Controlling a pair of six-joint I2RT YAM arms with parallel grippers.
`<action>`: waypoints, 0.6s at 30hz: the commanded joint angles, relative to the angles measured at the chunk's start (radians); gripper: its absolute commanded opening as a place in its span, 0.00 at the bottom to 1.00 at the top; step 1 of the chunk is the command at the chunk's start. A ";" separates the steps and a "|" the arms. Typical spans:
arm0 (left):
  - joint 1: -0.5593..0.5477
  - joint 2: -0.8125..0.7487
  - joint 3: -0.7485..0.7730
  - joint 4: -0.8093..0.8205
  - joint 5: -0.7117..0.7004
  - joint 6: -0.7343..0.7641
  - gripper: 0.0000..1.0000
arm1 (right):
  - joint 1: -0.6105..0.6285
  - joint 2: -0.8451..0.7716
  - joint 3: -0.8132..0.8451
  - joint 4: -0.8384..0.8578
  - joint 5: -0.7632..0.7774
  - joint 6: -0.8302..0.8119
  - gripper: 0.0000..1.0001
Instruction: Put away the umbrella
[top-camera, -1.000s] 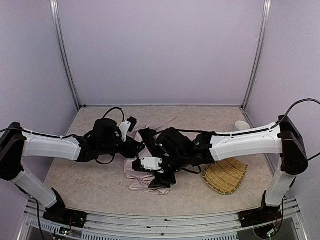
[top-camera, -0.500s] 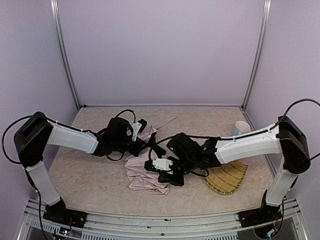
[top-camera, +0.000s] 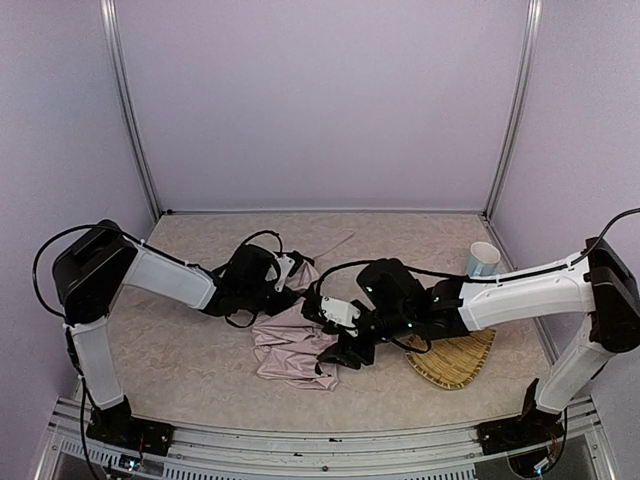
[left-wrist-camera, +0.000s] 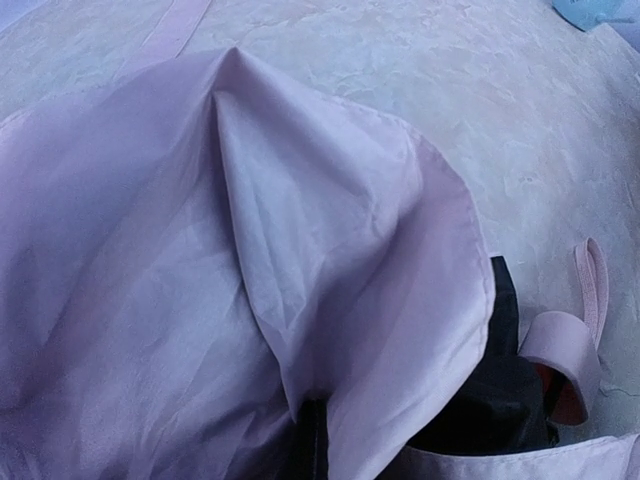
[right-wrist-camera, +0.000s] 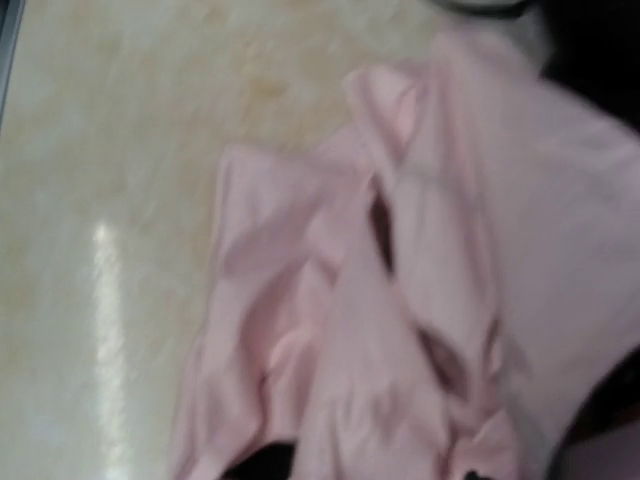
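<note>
The umbrella (top-camera: 285, 345) lies collapsed on the table as a heap of crumpled pale pink fabric. My left gripper (top-camera: 290, 278) is at the heap's far edge, shut on a fold of it. In the left wrist view the umbrella (left-wrist-camera: 250, 250) fills the frame and bunches into my left gripper (left-wrist-camera: 315, 440); black lining (left-wrist-camera: 490, 390) and a pink loop (left-wrist-camera: 570, 350) show at the right. My right gripper (top-camera: 340, 352) hovers over the heap's right edge. The right wrist view is blurred, showing pink umbrella folds (right-wrist-camera: 440, 250) and bare table at the left, so its jaws cannot be read.
A woven straw tray (top-camera: 455, 355) lies right of the heap, partly under the right arm. A pale blue cup (top-camera: 483, 258) stands at the back right. A thin pink strap (top-camera: 335, 243) trails toward the back wall. Metal posts frame the corners.
My left arm has reached further right and its gripper has closed on the fabric's far edge. My right arm has drawn back to the right, uncovering more of the heap.
</note>
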 joint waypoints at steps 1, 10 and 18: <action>-0.033 0.004 -0.026 -0.031 -0.018 0.013 0.00 | -0.010 0.022 0.028 0.102 0.034 0.084 0.64; -0.044 0.004 -0.036 -0.022 -0.006 0.008 0.00 | -0.016 0.073 0.116 0.079 0.201 0.065 0.62; -0.050 0.004 -0.038 -0.023 0.000 0.008 0.00 | -0.102 -0.067 0.065 0.106 0.021 0.080 0.80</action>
